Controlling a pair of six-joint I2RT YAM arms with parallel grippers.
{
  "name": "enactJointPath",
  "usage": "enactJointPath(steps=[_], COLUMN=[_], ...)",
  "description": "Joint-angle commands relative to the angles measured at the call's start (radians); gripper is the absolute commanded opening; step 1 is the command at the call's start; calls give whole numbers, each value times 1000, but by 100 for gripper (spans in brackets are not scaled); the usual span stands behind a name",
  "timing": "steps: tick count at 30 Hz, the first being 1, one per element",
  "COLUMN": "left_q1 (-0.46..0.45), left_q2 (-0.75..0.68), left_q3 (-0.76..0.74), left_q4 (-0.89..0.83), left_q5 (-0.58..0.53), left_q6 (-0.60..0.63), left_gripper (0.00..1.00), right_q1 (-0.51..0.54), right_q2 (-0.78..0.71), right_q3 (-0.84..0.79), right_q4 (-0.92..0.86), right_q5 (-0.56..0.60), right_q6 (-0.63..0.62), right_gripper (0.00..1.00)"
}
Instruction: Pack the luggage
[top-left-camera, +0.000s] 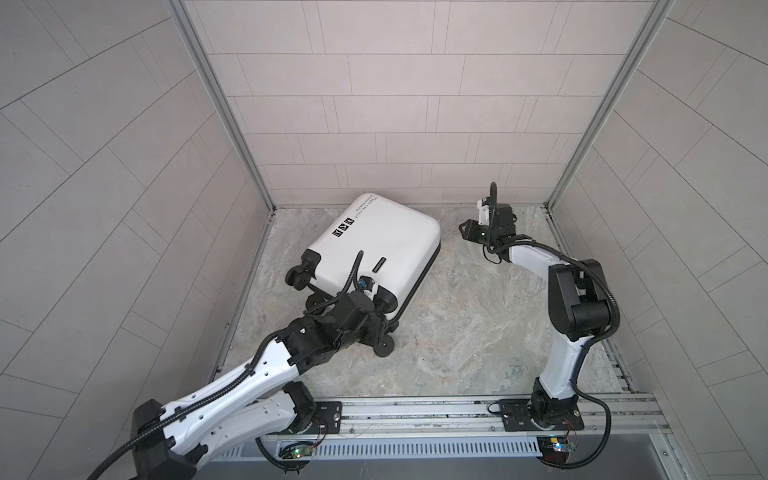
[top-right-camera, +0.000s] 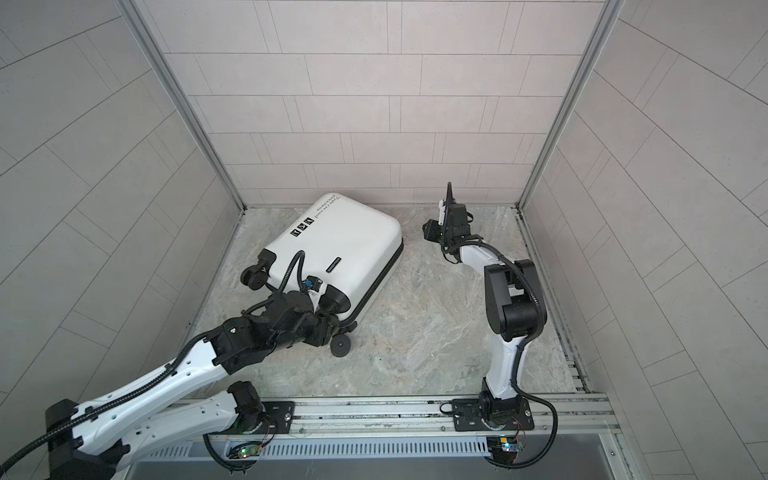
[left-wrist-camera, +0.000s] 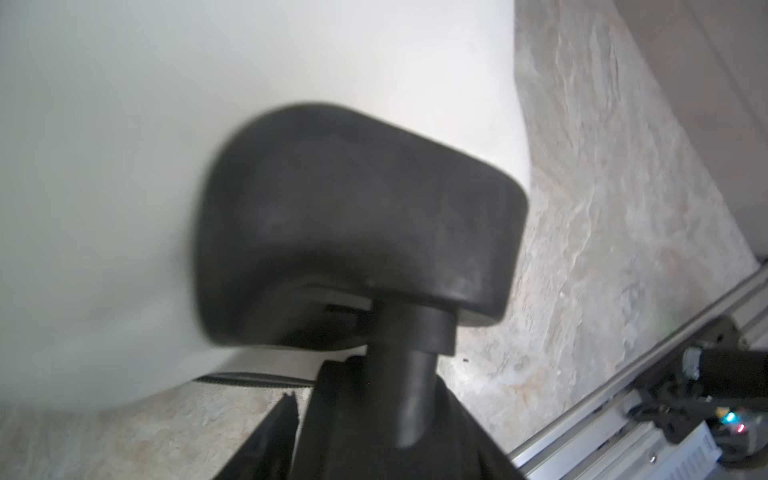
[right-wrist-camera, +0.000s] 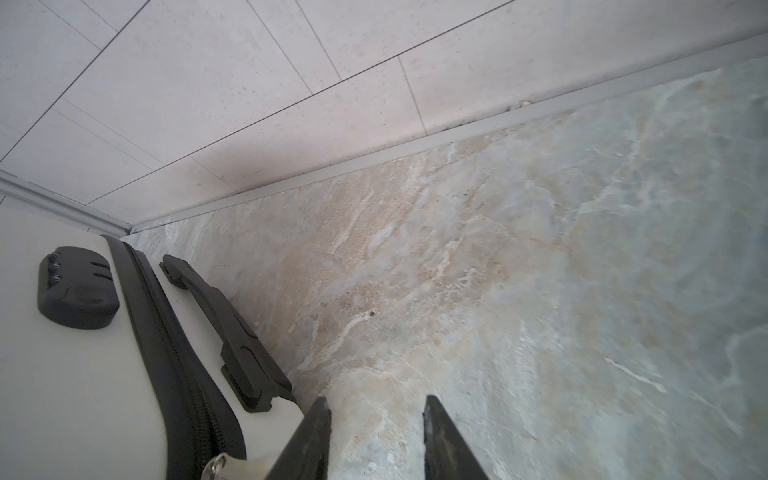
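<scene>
Because the luggage (top-left-camera: 374, 245) lies shut on its broad side, toward the back left corner of the desk (top-left-camera: 478, 332), I judge the packing to be at or near its end. In both top views no loose item shows on the desk. Through the right wrist camera, the black zipper band (right-wrist-camera: 166, 353) runs closed along the stretch that is visible, with the side handle (right-wrist-camera: 224, 324) and the combination lock (right-wrist-camera: 77, 291) on either side of it. I cannot confirm what is inside, since the shell hides it.

The right tool (right-wrist-camera: 374, 436) is spread, with nothing between its jaws. It sits just beside the luggage's handle side, near the back edge, without contact that I can see.

The left tool (top-left-camera: 376, 322) is at the wheel end. Its wrist camera is filled by one black caster housing (left-wrist-camera: 357, 216). I cannot tell whether this tool is spread or pinching the caster.

Remaining, in my judgement: confirm full zipper closure, then clear both arms.
</scene>
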Motion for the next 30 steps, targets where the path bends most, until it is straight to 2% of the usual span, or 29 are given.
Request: enactJointPath(steps=[1,5,10,16,22,28,30], left_q1=[2,3,20,147,418,670,729], left_q2=[-47,-78,-55,65,211,373,433], left_q3=[67,135,262,433,598,718,748], left_q4=[-62,-103,-144,-176,-199,-200,-194], left_q5=[-58,-85,-163,-163,-29,104,138], left_q6=[7,24,76,178,245,274,274], left_gripper=[72,75,79,79,80,79,79], right_q1=[14,48,175,384,565,688,711], right_q2=[-111,-236,-395,-523,-586,-608,-617], right_q3=[-83,-208,-329,-460,-568,-640,-649], right_q4=[42,36,-62,-97,-67,-33,-25], right_q5=[45,74,178,343,440,498,519], right_q6=[5,-16,-96,-130,-102,-88,-87], right_gripper=[41,41,40,42,45,48,50])
